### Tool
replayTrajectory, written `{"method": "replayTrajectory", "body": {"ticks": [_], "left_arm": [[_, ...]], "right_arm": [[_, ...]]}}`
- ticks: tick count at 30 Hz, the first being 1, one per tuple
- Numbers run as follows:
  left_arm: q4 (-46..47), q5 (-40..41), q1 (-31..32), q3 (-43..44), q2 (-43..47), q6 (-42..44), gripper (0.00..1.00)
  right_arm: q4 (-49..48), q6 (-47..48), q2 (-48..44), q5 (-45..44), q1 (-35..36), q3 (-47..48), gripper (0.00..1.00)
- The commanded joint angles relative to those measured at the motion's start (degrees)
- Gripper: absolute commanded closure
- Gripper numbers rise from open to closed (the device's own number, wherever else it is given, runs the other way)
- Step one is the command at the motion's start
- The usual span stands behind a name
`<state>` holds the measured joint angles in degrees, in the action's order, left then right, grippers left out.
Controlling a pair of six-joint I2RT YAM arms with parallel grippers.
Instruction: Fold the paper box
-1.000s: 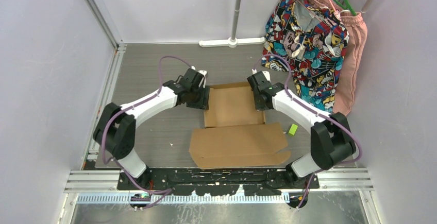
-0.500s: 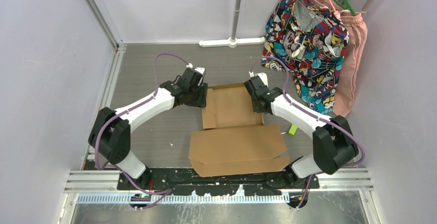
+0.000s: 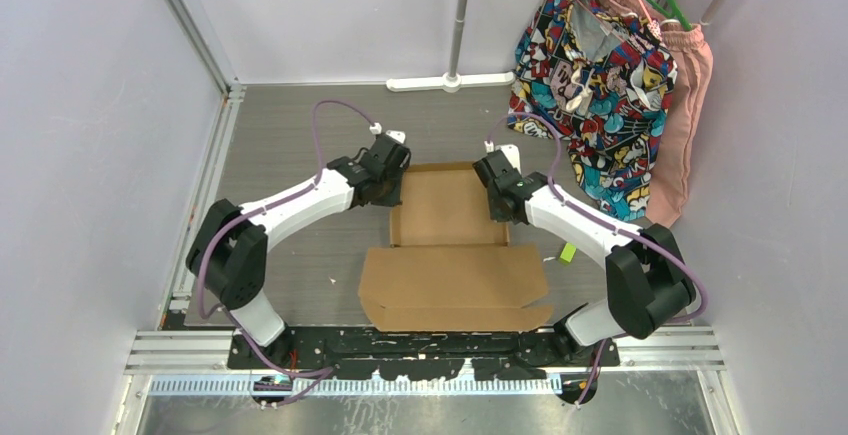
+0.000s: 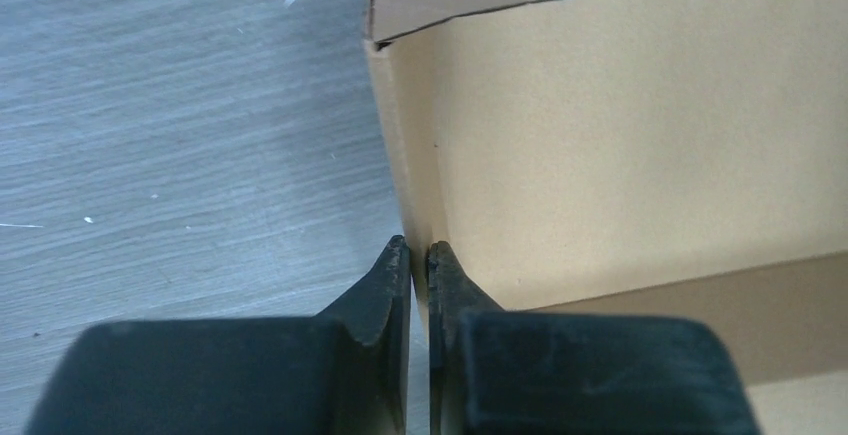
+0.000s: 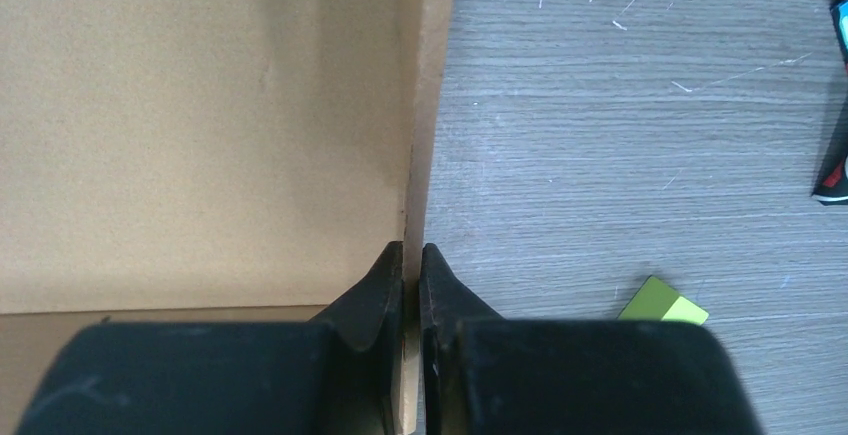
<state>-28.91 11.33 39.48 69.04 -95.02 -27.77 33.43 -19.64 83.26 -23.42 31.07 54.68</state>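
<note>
The paper box [image 3: 450, 210] is plain brown cardboard, partly formed, with raised side walls at the far part and a wide lid panel [image 3: 455, 285] lying flat toward the arm bases. My left gripper [image 3: 392, 187] is shut on the box's left side wall [image 4: 400, 155], one fingertip on each face of the wall. On the opposite side, my right gripper [image 3: 500, 195] is shut on the right side wall [image 5: 425, 105] in the same way. In both wrist views the box's inner floor [image 5: 200, 125] shows beside the pinched wall [image 4: 620, 135].
A small green block [image 3: 568, 251] lies on the grey table right of the box, also visible as the green block [image 5: 662, 301] by the right fingers. Colourful clothes [image 3: 600, 65] hang at the back right. A white post base [image 3: 450, 82] sits at the back wall.
The left gripper has shut on the left wall. The box sits about where it was.
</note>
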Motion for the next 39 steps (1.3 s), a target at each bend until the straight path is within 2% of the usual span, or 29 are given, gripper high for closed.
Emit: {"method": "replayTrajectory", "body": {"ticks": [1,6,12,24,28,31,35,39], "left_arm": [[-3.36,11.19,2.04,4.49,-2.49,0.5,0.99],[-6.3,20.94,3.98,6.75,-5.35,1.21,1.0],[-5.54,31.67,6.37,5.22,-5.3,1.77,1.0],[-7.57,42.38,6.5,5.94,-6.94,2.38,1.0],[-6.06,40.56,6.4,4.84,-5.99,2.52,1.0],[-4.61,35.47,5.83,4.51,-4.77,3.41,1.0],[-7.39,30.57,5.55,7.75,-6.47,4.33,1.0],[-7.39,29.45,5.58,7.44,-6.94,4.36,1.0]], "right_arm": [[-2.38,-1.54,-0.67,-1.63,0.35,-0.72,0.99],[-3.39,-2.31,-0.53,-1.01,0.39,-1.94,0.99],[-3.78,-2.38,-0.67,-1.41,0.4,-2.4,0.98],[-3.26,-2.85,0.45,-0.49,0.37,-1.87,0.98],[-3.46,-2.82,0.75,0.5,0.39,-1.66,0.98],[-3.12,-2.46,1.48,1.41,0.39,-0.82,0.88],[-3.06,-2.04,2.54,2.42,0.22,0.56,0.78],[-3.2,-1.89,3.25,3.39,-0.89,1.92,0.75]]}}
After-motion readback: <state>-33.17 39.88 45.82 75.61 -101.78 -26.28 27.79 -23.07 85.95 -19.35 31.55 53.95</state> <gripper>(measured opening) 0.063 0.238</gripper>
